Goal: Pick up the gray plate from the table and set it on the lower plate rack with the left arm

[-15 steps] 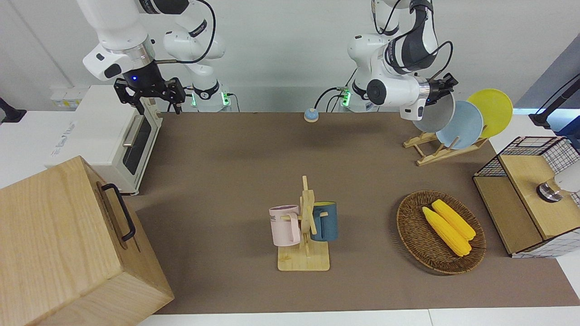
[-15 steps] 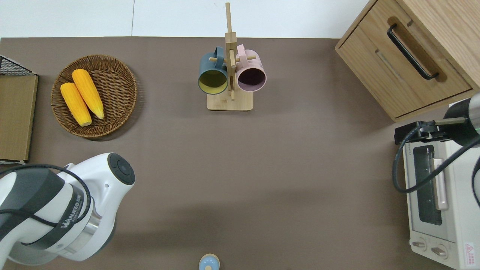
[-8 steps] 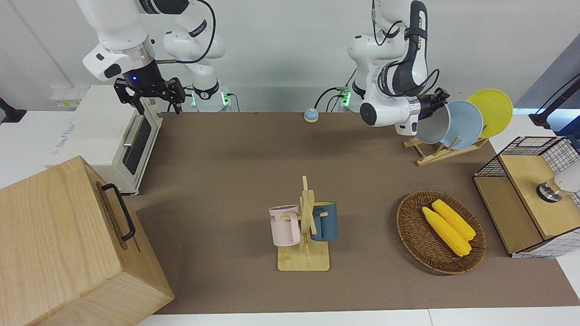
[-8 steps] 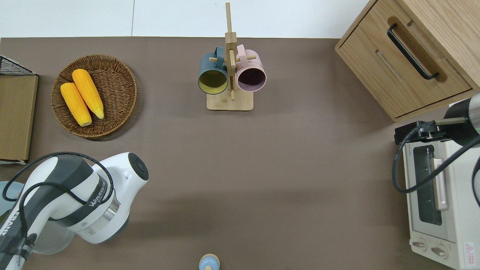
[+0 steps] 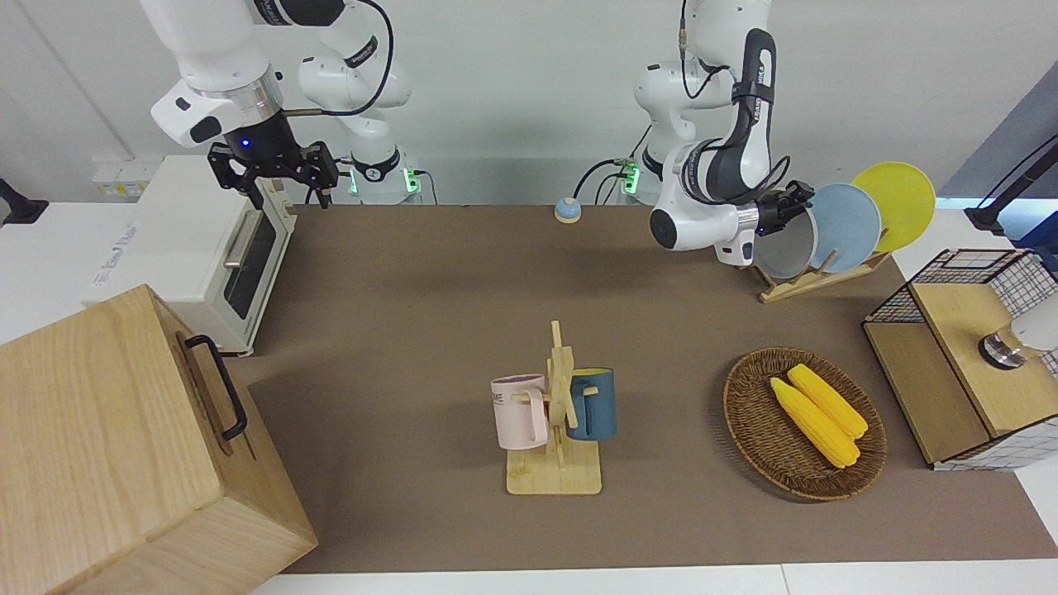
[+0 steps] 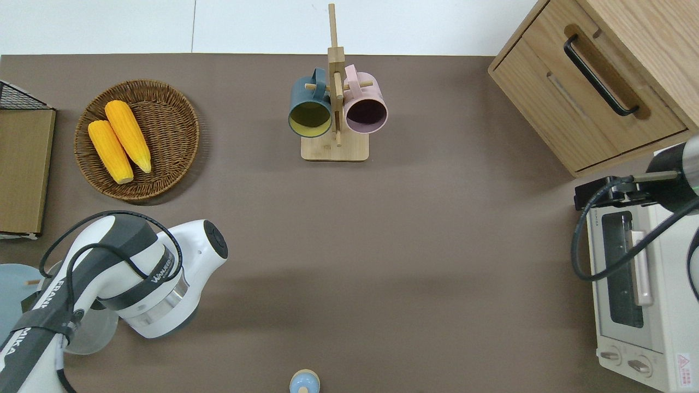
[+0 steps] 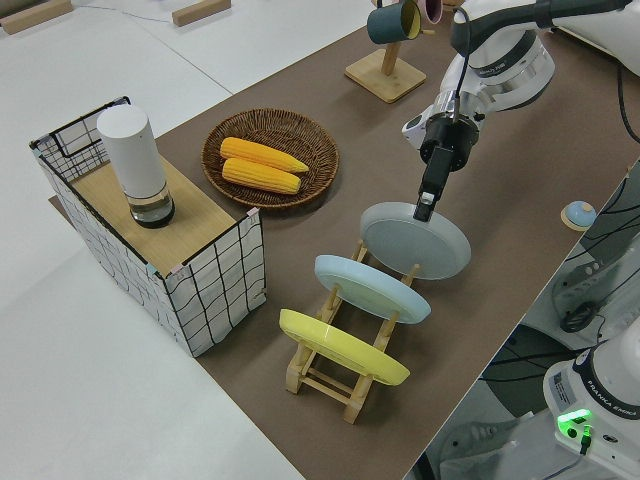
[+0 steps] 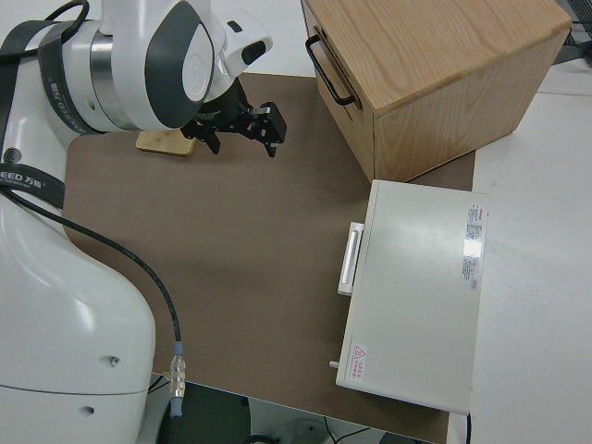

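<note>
The gray plate (image 7: 415,242) stands tilted at the low end of the lower plate rack (image 7: 322,383), next to the sky-blue plate (image 7: 372,288) and the yellow plate (image 7: 343,347). My left gripper (image 7: 425,207) is shut on the gray plate's upper rim. In the front view the gray plate (image 5: 785,248) sits below the left gripper (image 5: 781,208) on the rack (image 5: 806,281). In the overhead view the left arm (image 6: 136,284) hides most of the gray plate (image 6: 90,338). The right gripper (image 8: 242,134) is open and parked.
A wicker basket (image 5: 748,430) with two corn cobs lies farther from the robots than the rack. A wire crate (image 5: 1004,281) stands at the left arm's end. A mug stand (image 5: 555,463), a toaster oven (image 5: 198,256) and a wooden drawer cabinet (image 5: 124,446) are also on the table.
The left arm has lowered the gray plate from above the rack down into the rack's low end. The right arm has not moved.
</note>
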